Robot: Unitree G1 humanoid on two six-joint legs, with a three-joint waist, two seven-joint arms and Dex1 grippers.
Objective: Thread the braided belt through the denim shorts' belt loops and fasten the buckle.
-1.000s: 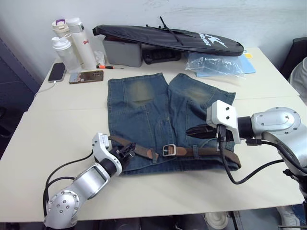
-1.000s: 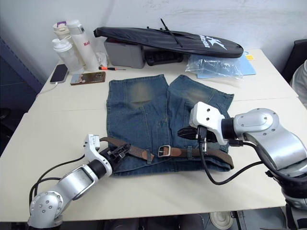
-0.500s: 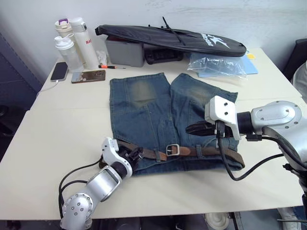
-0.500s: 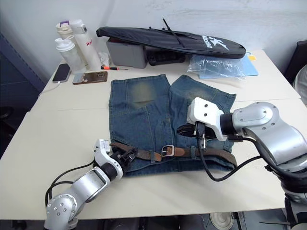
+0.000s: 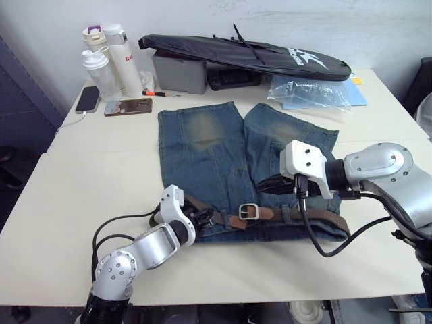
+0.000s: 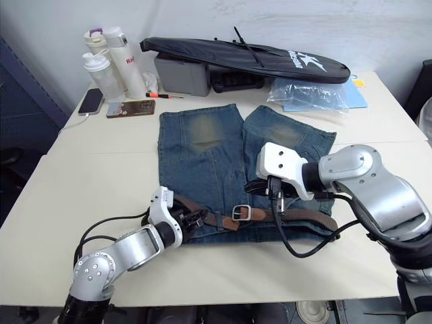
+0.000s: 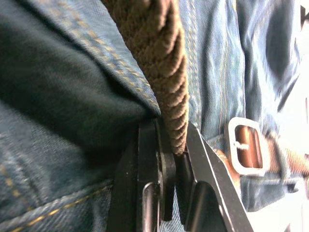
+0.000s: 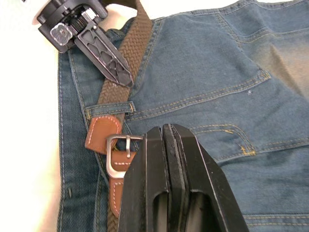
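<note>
On desk (image 5: 81,175), denim shorts (image 5: 223,155); left pincer (image 7: 171,150) clamped on braided belt (image 7: 166,63) at waistband, buckle (image 8: 118,155) beside clenched, empty right pincer (image 8: 166,133).

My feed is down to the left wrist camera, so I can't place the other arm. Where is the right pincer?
Observer: The right pincer hovers over the denim shorts, just beyond the buckle, fingers shut on nothing.
Operator: Is the tan tip through the buckle?
Observer: It appears so. In the right wrist view the tan tip lies past the buckle, tucked under a belt loop.
Operator: And the rest of the belt?
Observer: The braided belt runs along the waistband to the shorts' edge on the robot's right.
</note>
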